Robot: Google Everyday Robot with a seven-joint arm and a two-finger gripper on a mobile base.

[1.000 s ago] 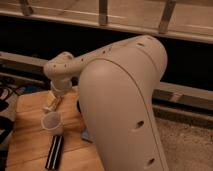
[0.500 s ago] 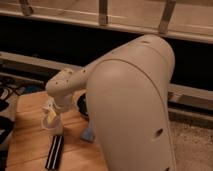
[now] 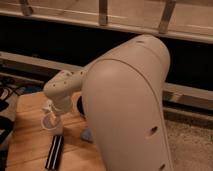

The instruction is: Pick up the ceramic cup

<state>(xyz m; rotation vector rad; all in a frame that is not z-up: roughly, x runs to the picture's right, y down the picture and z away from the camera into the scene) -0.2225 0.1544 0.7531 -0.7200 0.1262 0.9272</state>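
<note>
Warm, dim light falls from above, brightest on the pale arm shell (image 3: 125,100) in the centre, while the band behind it across the upper half is almost black. The claw (image 3: 51,116), at lower left over the wooden surface (image 3: 27,147), sits in soft shade, with the ceramic cup (image 3: 47,125) a faint pale patch against it.

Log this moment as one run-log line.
step: grasp | claw: at ceramic cup | ceramic cup: on wooden table, left side | lift: not yet
</note>
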